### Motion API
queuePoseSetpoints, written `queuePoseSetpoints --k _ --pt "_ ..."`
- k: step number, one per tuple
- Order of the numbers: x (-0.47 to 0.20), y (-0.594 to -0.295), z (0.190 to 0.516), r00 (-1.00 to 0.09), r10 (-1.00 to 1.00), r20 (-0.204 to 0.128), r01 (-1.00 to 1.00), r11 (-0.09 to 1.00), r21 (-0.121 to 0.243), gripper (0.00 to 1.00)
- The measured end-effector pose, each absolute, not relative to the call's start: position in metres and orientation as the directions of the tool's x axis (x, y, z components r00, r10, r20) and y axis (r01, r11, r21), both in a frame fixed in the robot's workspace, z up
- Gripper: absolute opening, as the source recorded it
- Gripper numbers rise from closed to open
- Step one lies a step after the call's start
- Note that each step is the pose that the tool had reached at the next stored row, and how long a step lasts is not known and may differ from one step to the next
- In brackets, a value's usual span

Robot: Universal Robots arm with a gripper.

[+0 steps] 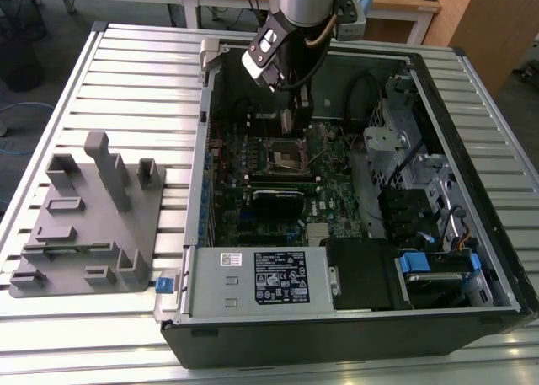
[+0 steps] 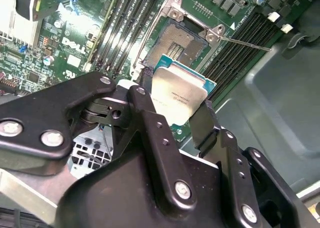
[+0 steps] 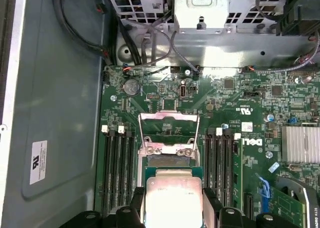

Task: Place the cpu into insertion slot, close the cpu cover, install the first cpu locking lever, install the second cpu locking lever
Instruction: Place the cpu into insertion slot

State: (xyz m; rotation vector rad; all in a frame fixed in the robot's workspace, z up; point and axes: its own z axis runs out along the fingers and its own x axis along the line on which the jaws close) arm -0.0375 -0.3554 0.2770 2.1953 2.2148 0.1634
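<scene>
Exterior view: I am hovering the pincer (image 1: 297,125) over the slot (image 1: 286,156) inside the open case (image 1: 337,343).

Second wrist view: the pincer is clenching the cpu (image 2: 177,96) by two opposite edges. The cpu is hanging beside the slot's rim, not seated.

First wrist view: the cover (image 3: 169,116) is standing swung open, with the slot between it and the cpu.

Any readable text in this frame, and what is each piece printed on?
White label on the silver metal box: too small to read.
White sticker on the case wall: too small to read.
Print on the cpu: blurred, unreadable.
White logo on the motherboard: a brand mark, left unquoted.
</scene>
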Motion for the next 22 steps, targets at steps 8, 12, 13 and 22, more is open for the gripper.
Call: queuePoseSetpoints --k 8,12,13,22 --pt "-0.0375 -0.3554 0.2756 -0.011 0.999 0.043 0.996 0.008 0.087 0.54" --pt "-0.0374 -0.3554 0.2725 -0.011 0.999 0.031 0.996 0.008 0.086 0.54" --pt "-0.0374 -0.3554 0.2713 -0.011 0.999 0.031 0.996 0.008 0.087 0.54" --pt "-0.0374 -0.3554 0.2676 -0.011 1.000 0.029 0.996 0.008 0.087 0.54"
